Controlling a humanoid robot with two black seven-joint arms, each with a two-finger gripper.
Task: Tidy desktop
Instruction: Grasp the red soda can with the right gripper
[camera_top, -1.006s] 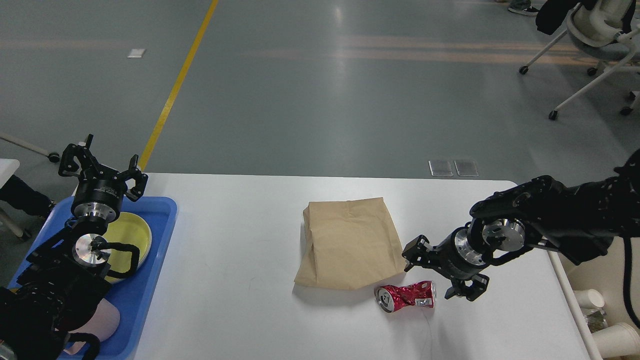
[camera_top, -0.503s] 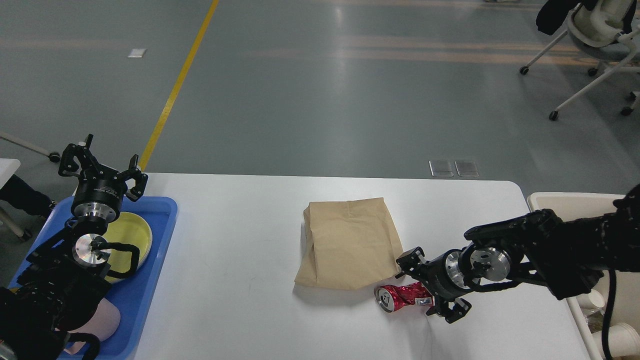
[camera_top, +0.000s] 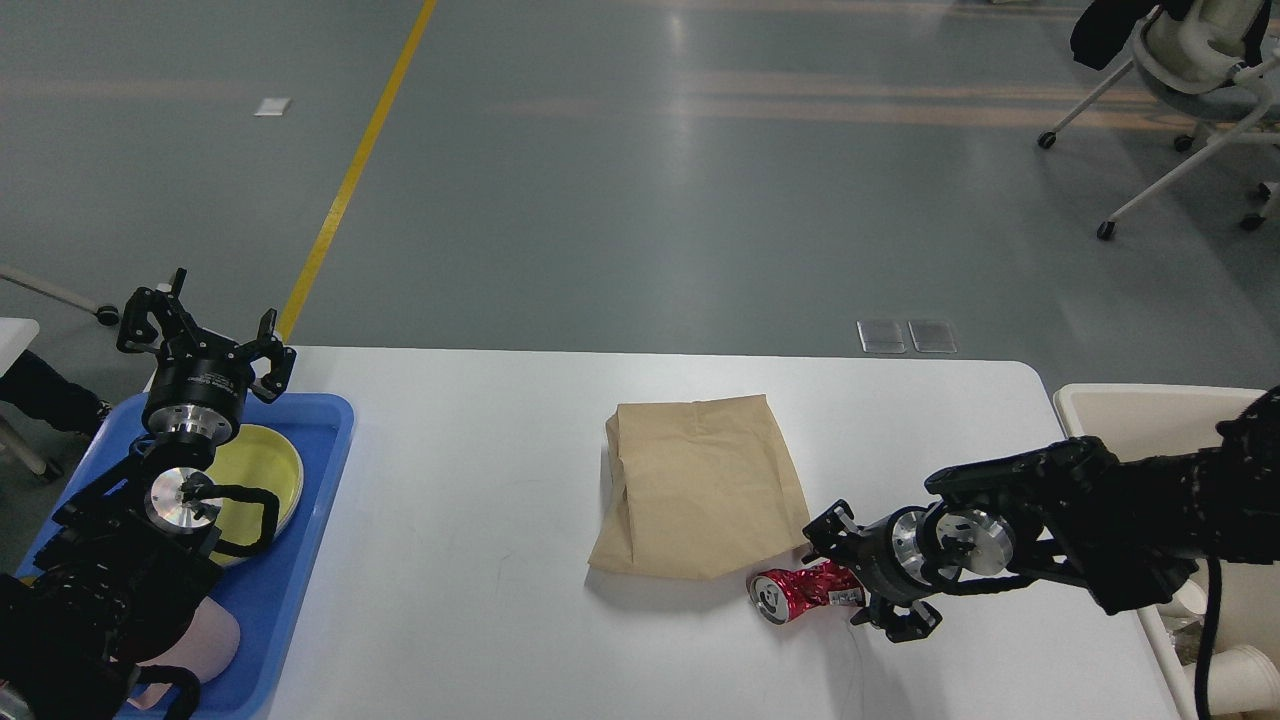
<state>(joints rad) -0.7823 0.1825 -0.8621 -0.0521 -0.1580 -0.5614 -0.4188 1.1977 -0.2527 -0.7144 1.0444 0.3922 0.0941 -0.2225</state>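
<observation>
Right gripper (camera_top: 858, 578): lower right of frame, fingers spread to either side of the right end of the crushed red can (camera_top: 805, 590); one finger above the can, one below and beyond it; a firm clamp cannot be confirmed. Since half a second ago the gripper has settled slightly lower and closer about the can end; a second ago it stood clear to the can's right. The can has shifted little, if at all.

Crushed red can: lying on its side, long axis running left–right, lid end facing lower left, just below the bag's lower right corner.

Brown paper bag (camera_top: 700, 485): flat, centre of frame, touching or nearly touching the can.

Desktop (camera_top: 470, 500): white, rounded corners, filling the lower half of the frame, long axis left–right.

Left gripper (camera_top: 205, 340): left edge of frame, fingers apart, empty, above the blue tray (camera_top: 315, 470); unchanged.

Yellow plate (camera_top: 265, 470): in the tray, partly hidden by the left arm.

Cream bin (camera_top: 1150, 415): right edge, beside the desktop, behind the right arm; white paper cups (camera_top: 1235, 675) inside it.

Office chair (camera_top: 1190, 80): upper right, on the grey floor.
</observation>
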